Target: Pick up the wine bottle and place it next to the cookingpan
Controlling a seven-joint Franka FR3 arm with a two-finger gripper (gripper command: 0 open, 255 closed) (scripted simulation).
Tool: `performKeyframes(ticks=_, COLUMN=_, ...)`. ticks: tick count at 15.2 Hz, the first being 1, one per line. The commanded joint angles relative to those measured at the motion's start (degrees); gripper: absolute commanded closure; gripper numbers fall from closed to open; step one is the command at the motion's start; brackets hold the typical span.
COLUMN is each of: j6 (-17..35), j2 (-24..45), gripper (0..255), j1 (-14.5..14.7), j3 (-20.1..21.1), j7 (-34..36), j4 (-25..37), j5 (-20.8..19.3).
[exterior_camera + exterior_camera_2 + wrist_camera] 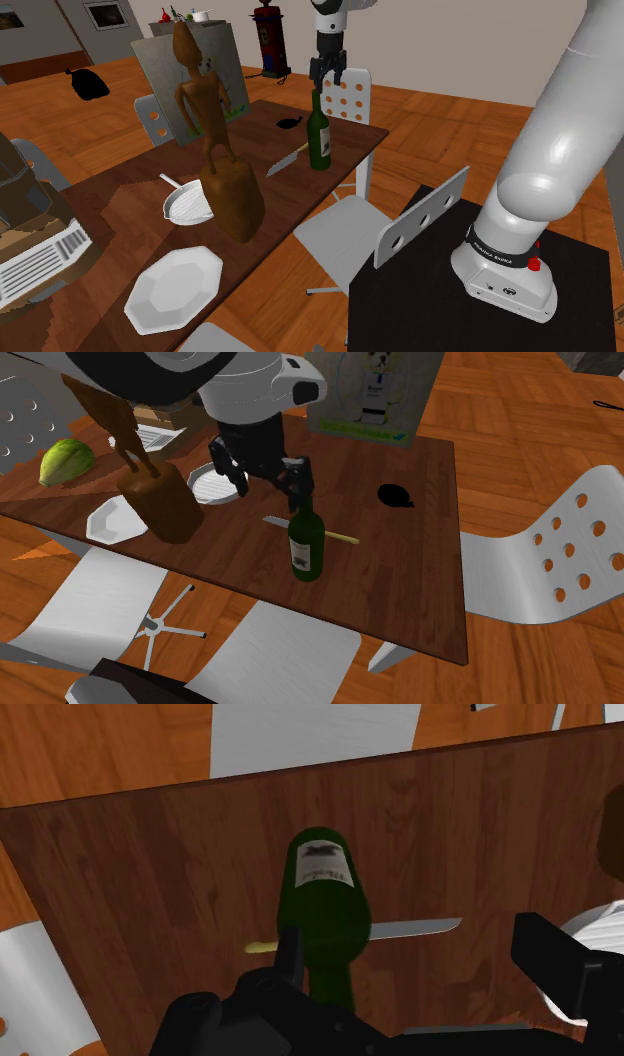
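knife (415,928) middle hidden behind wine bottle (322,899)

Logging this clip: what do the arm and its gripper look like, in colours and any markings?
The arm is built of thick, rounded white links with dark joints. A dark band with small white lettering, too small to read, rings its foot, and a small red part sits beside it. The gripper is all black, with two blocky fingers.

White arm (560,130) stretched forward, wrist (330,42) turned down, black gripper (328,84) vertical — fingers (556,956) spread apart
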Motion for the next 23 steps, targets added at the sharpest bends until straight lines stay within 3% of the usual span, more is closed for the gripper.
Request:
performKeyframes(ticks=1, j6=0.04, j2=4.82, gripper=0, j1=-0.41, j3=-0.50, j7=-1.43, j4=4.82, j5=0.37)
performKeyframes(ticks=6, j6=-1.11, j2=14.79, gripper=0, j1=-1.39, j3=-0.94, j7=-3.60, j4=16.01, j5=1.26)
performKeyframes(ticks=13, j6=4.20, j2=16.17, gripper=0, j1=-1.39, j3=-0.82, j7=-3.82, j4=12.05, j5=1.57)
performKeyframes(ticks=21, j6=4.19, j2=16.17, gripper=0, j1=-1.39, j3=-0.82, j7=-3.81, j4=12.06, j5=1.57)
performKeyframes(ticks=22, j6=4.19, j2=16.17, gripper=255, j1=-1.39, j3=-0.82, j7=-3.81, j4=12.06, j5=1.57)
performKeyframes(ticks=23, j6=4.19, j2=16.17, gripper=255, j1=-1.39, j3=-0.82, j7=-3.81, j4=12.06, j5=1.57)
